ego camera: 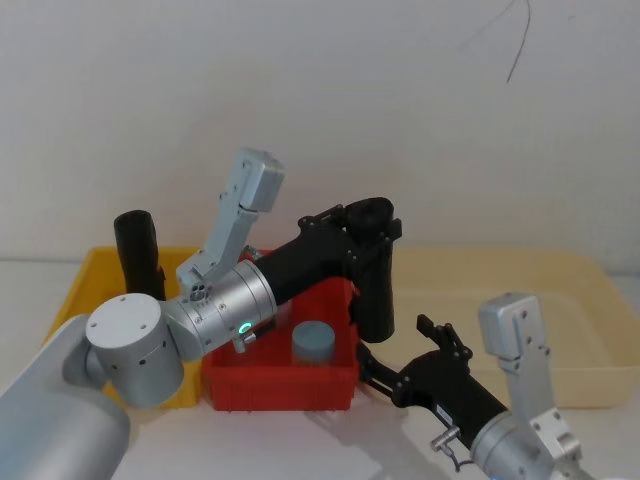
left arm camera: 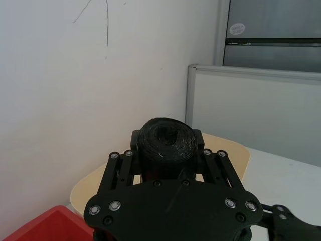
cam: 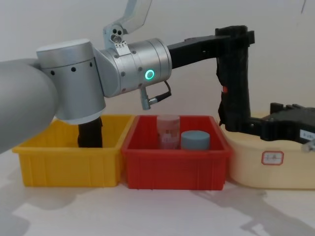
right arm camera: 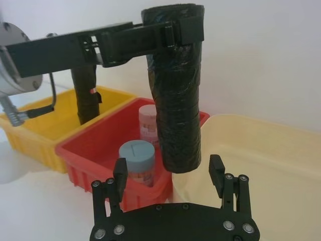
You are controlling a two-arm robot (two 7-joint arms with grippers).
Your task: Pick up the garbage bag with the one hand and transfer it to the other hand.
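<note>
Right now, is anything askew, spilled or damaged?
Nothing stands out: the left gripper holds the bag roll upright by its top, the right gripper is open by its bottom, bottles stand upright in the red bin.

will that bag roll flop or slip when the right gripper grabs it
Probably stiff: the bag roll hangs straight though the left gripper clamps just its top. Likely light, as that grip holds it upright. Its glossy wrap may slip in the open right gripper.

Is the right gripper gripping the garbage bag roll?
No: the right gripper is open, its fingers spread clear of the garbage bag roll, which the left gripper clamps near its top.
</note>
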